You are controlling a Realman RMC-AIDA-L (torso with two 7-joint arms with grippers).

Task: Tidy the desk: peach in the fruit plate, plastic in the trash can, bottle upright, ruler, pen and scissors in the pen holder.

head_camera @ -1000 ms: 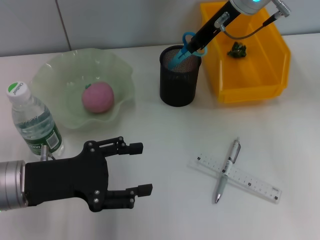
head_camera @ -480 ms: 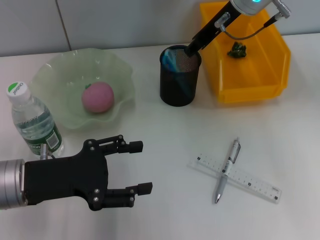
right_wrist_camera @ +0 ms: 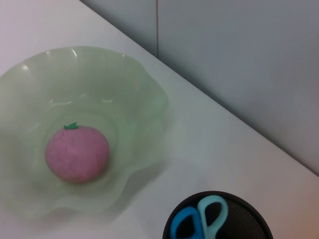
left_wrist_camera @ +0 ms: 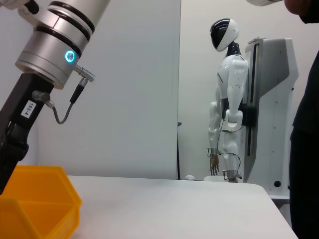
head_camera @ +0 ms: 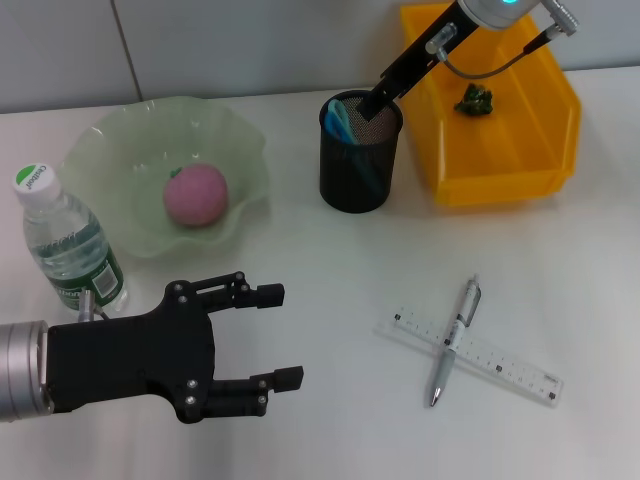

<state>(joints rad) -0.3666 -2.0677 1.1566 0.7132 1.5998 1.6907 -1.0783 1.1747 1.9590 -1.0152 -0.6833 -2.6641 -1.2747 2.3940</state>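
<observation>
1 change: scissors (head_camera: 340, 125) now inside pen holder (head_camera: 358, 166); right gripper (head_camera: 372, 103) released, above rim; left gripper (head_camera: 268, 335) wide.

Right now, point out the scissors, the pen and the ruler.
scissors (right_wrist_camera: 201, 221): right wrist view, on the blue handle loops inside the holder.
pen (head_camera: 455, 340): head view, on its silver barrel, where it crosses the ruler.
ruler (head_camera: 505, 366): head view, on the clear strip past the pen.

Blue-handled scissors (right_wrist_camera: 199, 219) stand inside the black mesh pen holder (head_camera: 358, 165).
</observation>
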